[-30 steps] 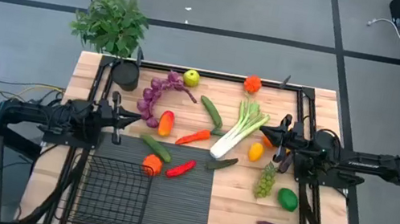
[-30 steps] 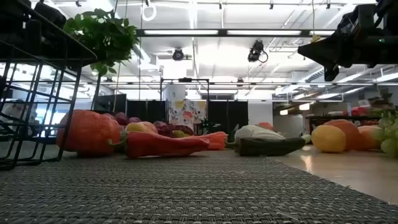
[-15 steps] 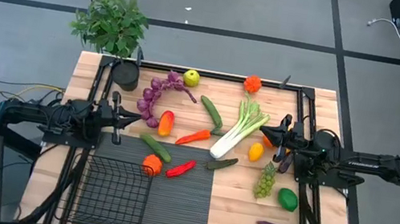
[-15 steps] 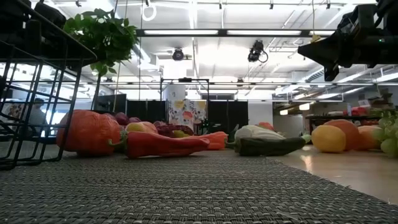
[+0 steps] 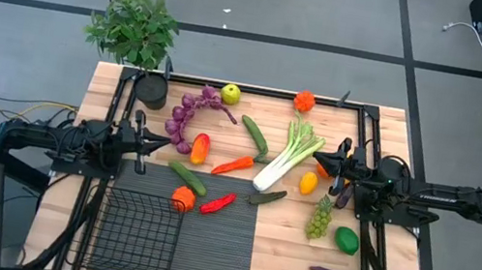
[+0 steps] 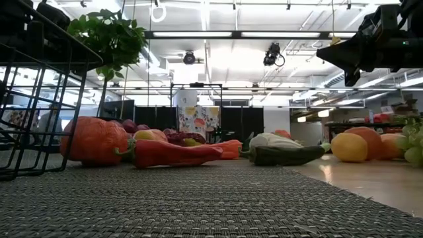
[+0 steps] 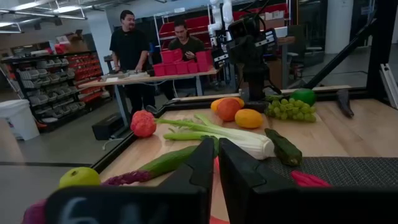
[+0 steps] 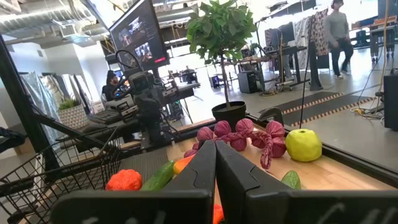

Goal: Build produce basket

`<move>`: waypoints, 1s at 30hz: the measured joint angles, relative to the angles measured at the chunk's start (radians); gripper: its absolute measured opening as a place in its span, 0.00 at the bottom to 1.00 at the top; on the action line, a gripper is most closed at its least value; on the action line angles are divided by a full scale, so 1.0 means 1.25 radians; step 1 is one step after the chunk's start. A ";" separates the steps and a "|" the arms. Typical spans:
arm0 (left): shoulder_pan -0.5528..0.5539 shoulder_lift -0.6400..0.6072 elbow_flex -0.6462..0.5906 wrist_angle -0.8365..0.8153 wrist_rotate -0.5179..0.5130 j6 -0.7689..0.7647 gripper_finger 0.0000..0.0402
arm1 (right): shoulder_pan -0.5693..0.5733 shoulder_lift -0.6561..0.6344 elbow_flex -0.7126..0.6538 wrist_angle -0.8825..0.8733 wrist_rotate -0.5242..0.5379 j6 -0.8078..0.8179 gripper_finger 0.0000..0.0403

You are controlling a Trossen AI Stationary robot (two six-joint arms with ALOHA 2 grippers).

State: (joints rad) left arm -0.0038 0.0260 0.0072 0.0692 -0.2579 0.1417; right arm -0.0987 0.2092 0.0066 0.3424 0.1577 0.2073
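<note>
The basket [image 5: 135, 233] sits empty at the front-left of the surface [image 5: 367, 264], on the ribbed mat [image 5: 219, 239] — the produce [image 5: 219, 151] lies scattered beyond it and to its right. The left tool [image 5: 157, 142] and right tool [image 5: 319, 158] hover at mid-surface facing each other, each with fingers pressed together, holding nothing.

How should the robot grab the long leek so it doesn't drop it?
Probably at the middle of the leek, on the pale stalk just below the green leaves. It lies flat and slanted on the table, so come straight down from above with the jaws set across its narrow width. The right gripper is nearest. The leafy end fans out wide and the yellow lemon sits close by.
</note>
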 joint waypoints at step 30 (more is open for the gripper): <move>0.069 0.423 0.533 -0.159 -0.092 -0.264 0.09 | -0.003 0.000 0.000 0.040 0.082 -0.107 0.04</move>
State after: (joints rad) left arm 0.0822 0.5549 0.6739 -0.1301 -0.3735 -0.1888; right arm -0.1024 0.2089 0.0066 0.3920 0.2607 0.0731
